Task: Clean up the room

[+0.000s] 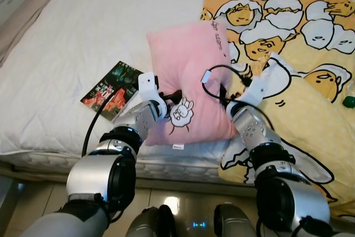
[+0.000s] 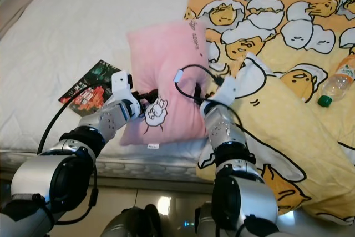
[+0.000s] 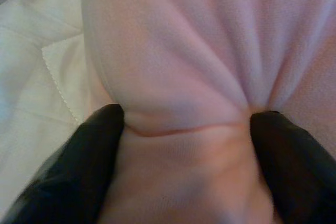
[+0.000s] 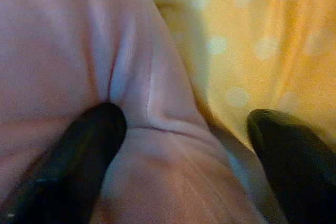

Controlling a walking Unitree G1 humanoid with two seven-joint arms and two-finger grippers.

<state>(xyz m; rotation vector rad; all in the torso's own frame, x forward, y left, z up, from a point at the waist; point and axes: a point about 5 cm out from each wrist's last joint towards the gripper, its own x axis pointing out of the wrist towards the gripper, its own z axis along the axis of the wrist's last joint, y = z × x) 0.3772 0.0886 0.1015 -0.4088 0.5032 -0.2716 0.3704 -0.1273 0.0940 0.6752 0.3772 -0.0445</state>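
- A pink pillow (image 1: 191, 81) with a small white rabbit patch sits at the near edge of the bed (image 1: 83, 37), half on the white mattress and half against the yellow blanket (image 1: 310, 109) printed with egg figures.
- The left claw (image 3: 184, 124) presses into the pillow's left side; its two black fingers (image 3: 92, 145) are spread wide apart with a fold of pink fabric bunched between them.
- The right claw (image 4: 184, 129) is at the pillow's right edge, where pink cloth meets the yellow blanket; one finger (image 4: 86, 140) digs into the pillow, the other (image 4: 289, 145) lies over the blanket, so the claw is spread around the pillow's edge.
- A dark picture book or magazine (image 1: 111, 90) lies flat on the mattress just left of the pillow.
- A clear plastic bottle with a green cap (image 2: 335, 87) lies on the blanket, well to the right.
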